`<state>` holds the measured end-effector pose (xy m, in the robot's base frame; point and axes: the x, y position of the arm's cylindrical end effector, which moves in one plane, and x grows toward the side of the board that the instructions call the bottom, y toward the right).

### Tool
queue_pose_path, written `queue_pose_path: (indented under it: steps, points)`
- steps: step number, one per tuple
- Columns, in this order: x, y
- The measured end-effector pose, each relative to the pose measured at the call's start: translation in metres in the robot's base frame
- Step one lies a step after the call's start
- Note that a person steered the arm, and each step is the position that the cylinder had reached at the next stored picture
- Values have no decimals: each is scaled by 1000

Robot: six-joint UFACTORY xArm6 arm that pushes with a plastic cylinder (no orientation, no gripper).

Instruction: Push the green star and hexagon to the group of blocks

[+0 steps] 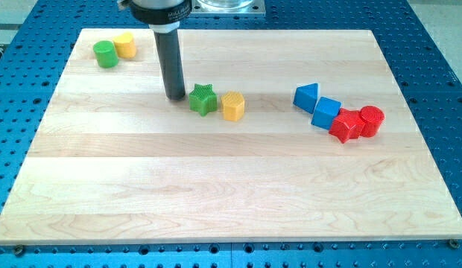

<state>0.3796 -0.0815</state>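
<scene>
A green star (203,99) lies on the wooden board just above its middle, with a yellow hexagon (233,106) close to its right side. My tip (176,97) stands just left of the green star, close to it or touching. At the view's right is a group: a blue triangle (307,97), a blue cube (326,112), a red star (345,125) and a red cylinder (371,120), all close together.
A green cylinder (106,53) and a yellow block (126,45) sit together at the board's top left corner. The wooden board (216,193) lies on a blue perforated table, which shows around its edges.
</scene>
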Motion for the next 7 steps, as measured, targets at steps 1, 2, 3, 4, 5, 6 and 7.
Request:
queue_pose_path:
  steps: [1, 2, 3, 4, 5, 6, 7]
  points:
    - [8, 14]
    - [18, 17]
    - [24, 53]
    - [35, 89]
    - [45, 75]
    - [74, 50]
    - [59, 113]
